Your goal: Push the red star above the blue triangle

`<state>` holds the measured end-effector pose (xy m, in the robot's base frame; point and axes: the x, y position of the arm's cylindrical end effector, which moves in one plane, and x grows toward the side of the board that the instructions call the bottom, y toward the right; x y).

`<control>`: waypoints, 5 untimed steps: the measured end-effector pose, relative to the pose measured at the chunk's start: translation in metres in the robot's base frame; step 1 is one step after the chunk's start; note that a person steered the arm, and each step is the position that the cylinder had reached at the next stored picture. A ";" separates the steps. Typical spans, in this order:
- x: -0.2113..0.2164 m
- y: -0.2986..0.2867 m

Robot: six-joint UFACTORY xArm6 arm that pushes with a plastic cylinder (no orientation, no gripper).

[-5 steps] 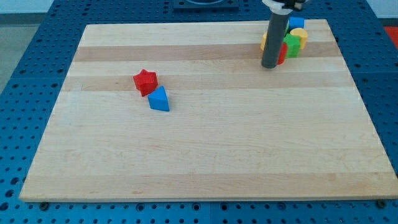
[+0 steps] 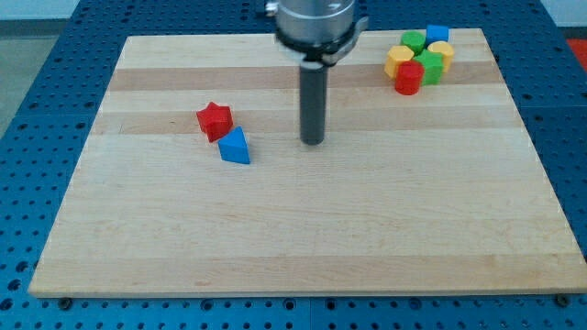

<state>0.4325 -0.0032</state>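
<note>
Rod's tip (image 2: 314,142) is hovering mid-frame, touching nothing, right of the blue triangle (image 2: 235,147); the red star (image 2: 215,120) is sitting touching its upper-left, probably needing a rightward nudge.

Pale, smooth, matt wooden board (image 2: 303,229); glossy plastic-looking red star (image 2: 215,120) and blue triangle (image 2: 235,147).

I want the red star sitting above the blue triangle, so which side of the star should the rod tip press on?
Nothing can grip, so push. The red star touches the blue triangle's upper-left. My tip stands apart on the view's right. Probably bring it round to the star's left face and push rightward, clear of the triangle.
</note>
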 end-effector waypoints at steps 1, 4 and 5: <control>0.037 -0.027; 0.010 -0.136; -0.013 -0.156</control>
<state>0.4194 -0.1589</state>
